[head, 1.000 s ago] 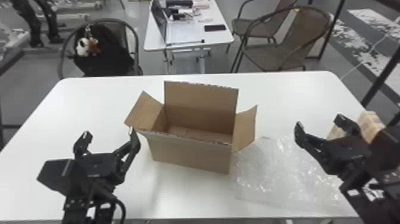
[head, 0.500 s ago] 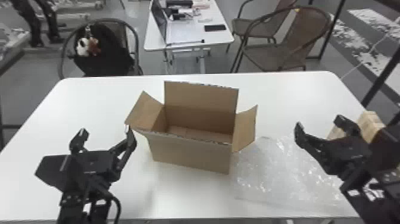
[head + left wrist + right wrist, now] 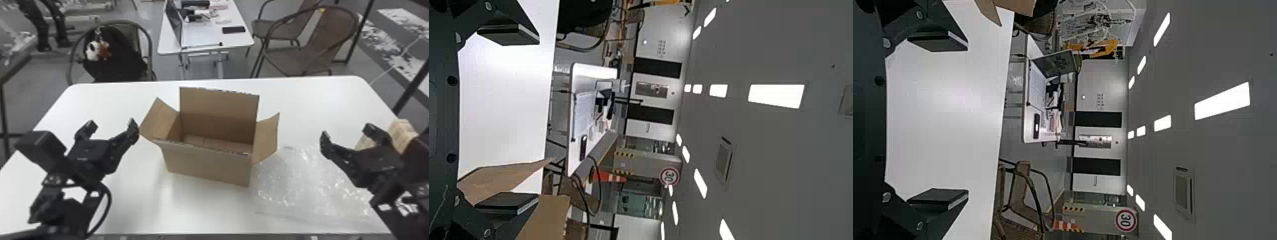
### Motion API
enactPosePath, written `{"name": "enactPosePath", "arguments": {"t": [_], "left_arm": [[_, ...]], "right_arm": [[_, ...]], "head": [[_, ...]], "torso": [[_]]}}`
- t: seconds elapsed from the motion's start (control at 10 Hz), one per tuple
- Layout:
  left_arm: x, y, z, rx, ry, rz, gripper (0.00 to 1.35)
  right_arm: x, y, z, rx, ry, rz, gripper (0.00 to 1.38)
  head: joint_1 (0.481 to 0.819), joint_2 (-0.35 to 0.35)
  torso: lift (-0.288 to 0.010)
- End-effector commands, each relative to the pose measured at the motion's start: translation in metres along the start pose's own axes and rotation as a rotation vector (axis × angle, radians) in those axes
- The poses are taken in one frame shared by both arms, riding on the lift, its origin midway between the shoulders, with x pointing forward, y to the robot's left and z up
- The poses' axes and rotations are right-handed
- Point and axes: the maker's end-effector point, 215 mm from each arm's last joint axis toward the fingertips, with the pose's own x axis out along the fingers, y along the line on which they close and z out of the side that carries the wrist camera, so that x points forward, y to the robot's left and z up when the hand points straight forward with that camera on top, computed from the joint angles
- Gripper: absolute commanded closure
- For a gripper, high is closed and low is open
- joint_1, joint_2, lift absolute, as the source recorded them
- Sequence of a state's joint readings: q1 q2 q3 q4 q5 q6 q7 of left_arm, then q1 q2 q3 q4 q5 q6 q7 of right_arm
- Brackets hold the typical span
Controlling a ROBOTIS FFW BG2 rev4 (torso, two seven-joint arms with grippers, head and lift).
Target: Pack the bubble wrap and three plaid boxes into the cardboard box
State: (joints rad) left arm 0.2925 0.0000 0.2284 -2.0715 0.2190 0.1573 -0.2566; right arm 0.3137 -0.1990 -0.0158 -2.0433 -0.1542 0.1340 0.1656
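In the head view my left gripper (image 3: 110, 126) stands open beside the left flap of the cardboard box (image 3: 207, 162); its fingers are wide apart in the left wrist view, where the left gripper (image 3: 511, 120) has a box flap (image 3: 544, 217) near one finger. The box is upright with its top flaps spread. To its right the bubble wrap (image 3: 297, 188) lies flat on the table. My right gripper (image 3: 346, 132) is open above the wrap's right part, and the right gripper (image 3: 940, 120) holds nothing in its own view. Behind it, plaid boxes (image 3: 402, 134) are partly hidden.
The white table (image 3: 105, 99) carries all of this. Beyond its far edge are a chair with a black bag (image 3: 115, 57), a small desk (image 3: 204, 35) with a laptop, and brown wicker chairs (image 3: 312, 41).
My left gripper first shifted slightly left, then moved further left and turned a little. The right gripper, box and wrap have kept their places.
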Motion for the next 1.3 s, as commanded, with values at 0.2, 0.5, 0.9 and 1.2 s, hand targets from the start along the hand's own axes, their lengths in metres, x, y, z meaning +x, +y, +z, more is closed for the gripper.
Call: {"name": "enactPosePath", "arguments": {"t": [0.2,0.5,0.9,1.2], "left_arm": [[0.016,-0.011,-0.031,-0.278,0.232,-0.098,0.18],[0.028,-0.02,-0.031,-0.315,0.288,-0.145,0.18],[0.035,-0.043,-0.04,-0.402,0.329,-0.217,0.48],[0.033,-0.046,-0.045,-0.432,0.348,-0.225,1.18]], "right_arm": [[0.001,0.0,-0.002,0.0,0.004,0.002,0.24],[0.004,0.003,-0.002,0.0,0.004,0.018,0.24],[0.004,0.003,-0.002,-0.002,0.004,0.022,0.24],[0.004,0.003,-0.004,0.002,0.006,0.022,0.24]], "head": [[0.684,0.079],[0.695,0.059],[0.694,0.036],[0.695,0.026]], "torso": [[-0.174],[-0.174],[-0.174],[-0.174]]}}
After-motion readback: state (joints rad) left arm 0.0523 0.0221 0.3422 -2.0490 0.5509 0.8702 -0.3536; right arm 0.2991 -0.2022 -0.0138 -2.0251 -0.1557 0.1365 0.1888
